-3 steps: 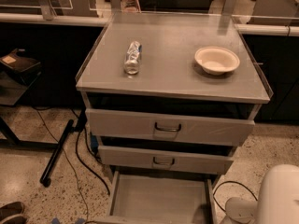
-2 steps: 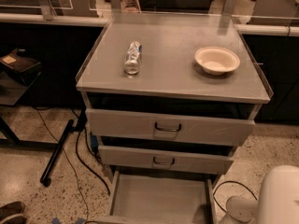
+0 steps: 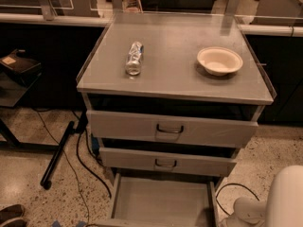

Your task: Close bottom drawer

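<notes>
The bottom drawer is standing open below the bench's front edge; the white arm is showing near its front right corner, jaws out of frame.

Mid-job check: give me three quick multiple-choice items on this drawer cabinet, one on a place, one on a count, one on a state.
1. Where is the bowl?
A. on the cabinet top, right side
B. inside a drawer
C. on the floor

2. How many drawers does the cabinet have?
A. two
B. three
C. four

3. How is the bottom drawer?
A. shut flush
B. pulled far out
C. taken off

Key:
1 A, it stands to the right of the lying bottle.
2 B, three fronts stack under the top.
3 B, its bare tray shows.

The gripper is not in view; only a white robot part shows at lower right.
</notes>
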Motion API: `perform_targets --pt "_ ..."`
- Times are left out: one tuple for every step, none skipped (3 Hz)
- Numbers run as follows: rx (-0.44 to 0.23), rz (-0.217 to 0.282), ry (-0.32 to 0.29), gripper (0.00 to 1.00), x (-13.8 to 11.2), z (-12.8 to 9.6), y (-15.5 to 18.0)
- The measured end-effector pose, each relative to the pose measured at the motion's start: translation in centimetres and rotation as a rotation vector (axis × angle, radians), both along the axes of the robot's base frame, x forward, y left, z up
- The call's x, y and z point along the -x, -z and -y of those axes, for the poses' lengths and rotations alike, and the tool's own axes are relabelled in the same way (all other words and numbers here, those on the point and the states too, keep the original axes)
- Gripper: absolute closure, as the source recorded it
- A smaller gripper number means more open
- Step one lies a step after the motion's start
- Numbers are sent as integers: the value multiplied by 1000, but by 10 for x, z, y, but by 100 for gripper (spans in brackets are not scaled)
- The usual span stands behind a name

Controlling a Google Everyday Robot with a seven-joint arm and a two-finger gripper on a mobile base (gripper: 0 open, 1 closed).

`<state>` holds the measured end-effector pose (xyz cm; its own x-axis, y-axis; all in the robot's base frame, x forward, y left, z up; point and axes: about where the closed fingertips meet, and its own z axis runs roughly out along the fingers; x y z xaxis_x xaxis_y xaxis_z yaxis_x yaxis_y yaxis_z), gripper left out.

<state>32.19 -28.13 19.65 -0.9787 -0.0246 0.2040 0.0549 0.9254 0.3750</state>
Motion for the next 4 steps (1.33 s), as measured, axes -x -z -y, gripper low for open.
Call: perform_targets --pt "0 0 1 100 0 0 0" --pt "5 -26 42 100 -3 1 16" --pt "-2 21 110 100 -23 -1 12" --pt "-13 93 173 100 -52 -3 1"
